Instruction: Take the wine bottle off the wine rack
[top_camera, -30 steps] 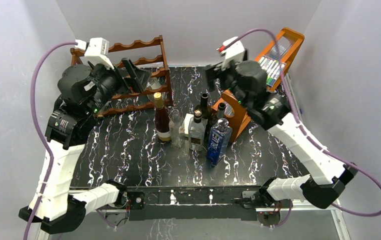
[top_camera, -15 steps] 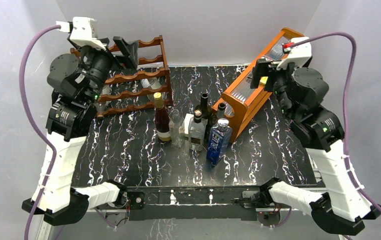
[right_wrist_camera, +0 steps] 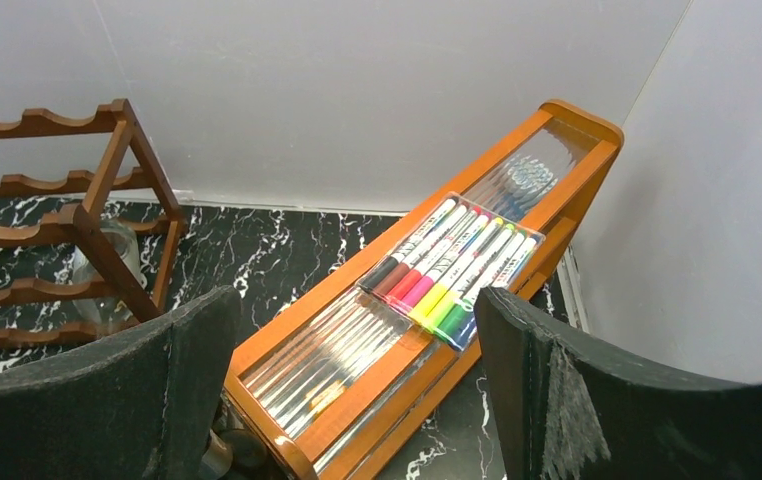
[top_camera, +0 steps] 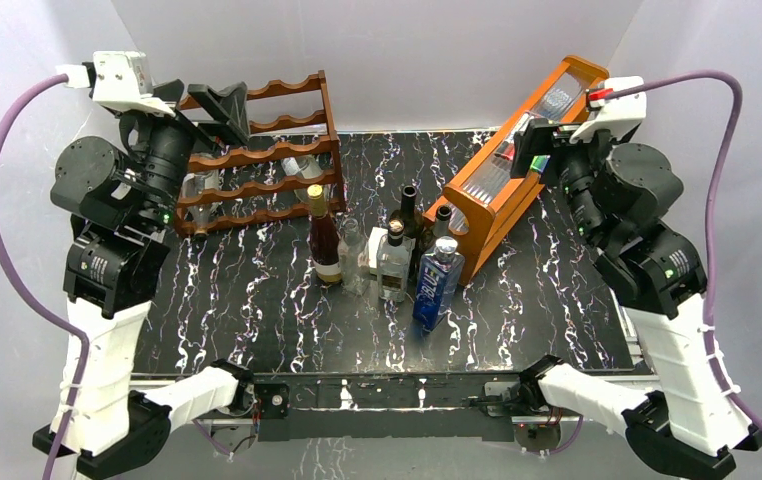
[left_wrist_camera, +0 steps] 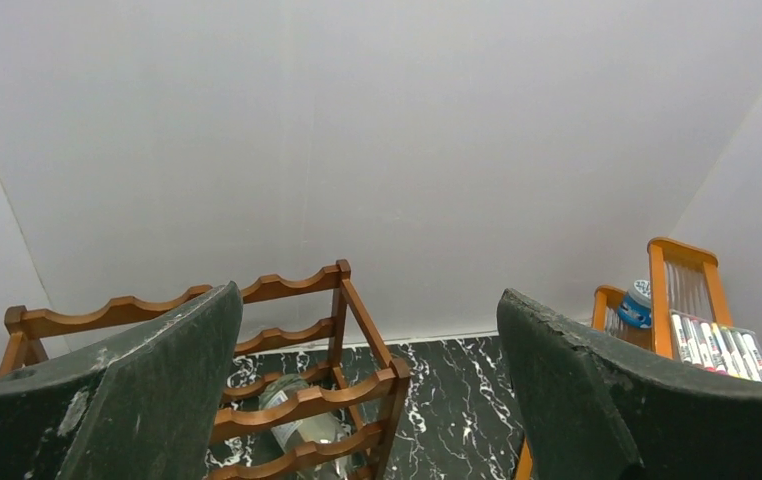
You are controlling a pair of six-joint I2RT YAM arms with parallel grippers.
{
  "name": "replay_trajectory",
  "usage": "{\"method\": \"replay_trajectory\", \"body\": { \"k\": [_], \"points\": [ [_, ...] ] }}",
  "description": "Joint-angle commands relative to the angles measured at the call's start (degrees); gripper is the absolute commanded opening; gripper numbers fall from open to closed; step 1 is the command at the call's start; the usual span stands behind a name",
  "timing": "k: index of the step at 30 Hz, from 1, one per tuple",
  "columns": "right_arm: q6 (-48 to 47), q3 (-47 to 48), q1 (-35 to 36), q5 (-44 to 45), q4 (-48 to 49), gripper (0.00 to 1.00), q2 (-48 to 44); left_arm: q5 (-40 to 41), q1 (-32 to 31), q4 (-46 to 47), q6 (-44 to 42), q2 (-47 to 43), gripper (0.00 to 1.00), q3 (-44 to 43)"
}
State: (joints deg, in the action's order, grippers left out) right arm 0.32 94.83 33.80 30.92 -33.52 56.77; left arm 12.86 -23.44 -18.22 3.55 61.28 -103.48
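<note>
The dark reddish-brown wine rack (top_camera: 267,150) stands at the back left of the table. A pale glass bottle (top_camera: 300,166) lies in its middle tier near the right end. It also shows in the left wrist view (left_wrist_camera: 292,425), behind the rack's (left_wrist_camera: 302,403) wavy rails. My left gripper (top_camera: 200,105) is open and empty, raised above the rack's left part. My right gripper (top_camera: 542,150) is open and empty, high over the orange tray stand (top_camera: 517,180). The right wrist view shows the rack (right_wrist_camera: 77,220) far to its left.
Several bottles stand mid-table: a dark red one with a gold cap (top_camera: 324,235), clear ones (top_camera: 392,262), dark ones (top_camera: 409,210) and a blue one (top_camera: 437,280). The slanted tray stand (right_wrist_camera: 427,330) holds coloured markers (right_wrist_camera: 457,265). White walls enclose the back and sides.
Both arms have lifted and drawn outward. The left gripper rose up and left from the rack's front. The right gripper swung right from mid-table to over the tray stand.
</note>
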Motion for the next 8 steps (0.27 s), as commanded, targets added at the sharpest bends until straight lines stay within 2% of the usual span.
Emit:
{"method": "replay_trajectory", "body": {
  "k": [1, 8],
  "points": [
    [0.8, 0.5, 0.0, 0.5, 3.3, 0.98, 0.2, 1.3, -0.1, 0.4, -0.7, -0.2, 0.98, 1.1],
    [0.9, -0.5, -0.1, 1.7, 4.4, 0.98, -1.2, 0.7, -0.1, 0.9, -0.1, 0.0, 0.98, 2.1]
  ]
}}
